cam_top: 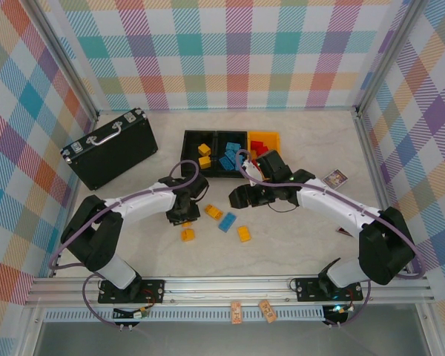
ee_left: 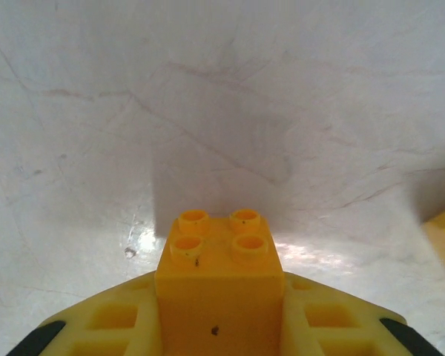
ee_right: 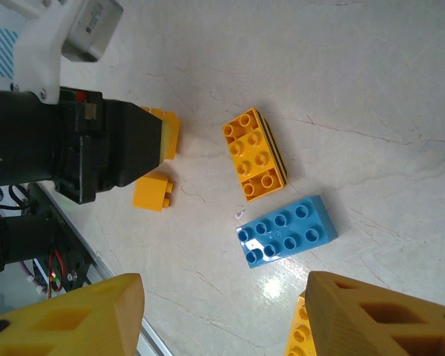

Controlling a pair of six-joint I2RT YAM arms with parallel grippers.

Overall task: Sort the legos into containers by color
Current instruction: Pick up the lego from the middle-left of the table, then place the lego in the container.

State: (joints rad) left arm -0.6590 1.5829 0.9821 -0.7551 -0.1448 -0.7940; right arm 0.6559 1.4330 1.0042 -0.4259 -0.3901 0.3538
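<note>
While the left gripper (ee_left: pixel 219 335) pinches a yellow brick (ee_left: pixel 219 271) between its fingers (ee_left: pixel 111 320) over the table (ee_left: pixel 208 111), the right gripper (ee_right: pixel 224 297) hangs with jaws spread wide above loose bricks. A long yellow brick (ee_right: pixel 254 154) and a blue brick (ee_right: pixel 288 231) lie side by side, not touching. A small yellow brick (ee_right: pixel 152 193) lies just beside the left gripper. Beyond them three bins stand in a row: the left black bin (cam_top: pixel 184 152) holds yellow bricks, the middle black bin (cam_top: pixel 230 134) holds blue ones, and the orange bin (cam_top: pixel 271 139) on the right holds red ones.
</note>
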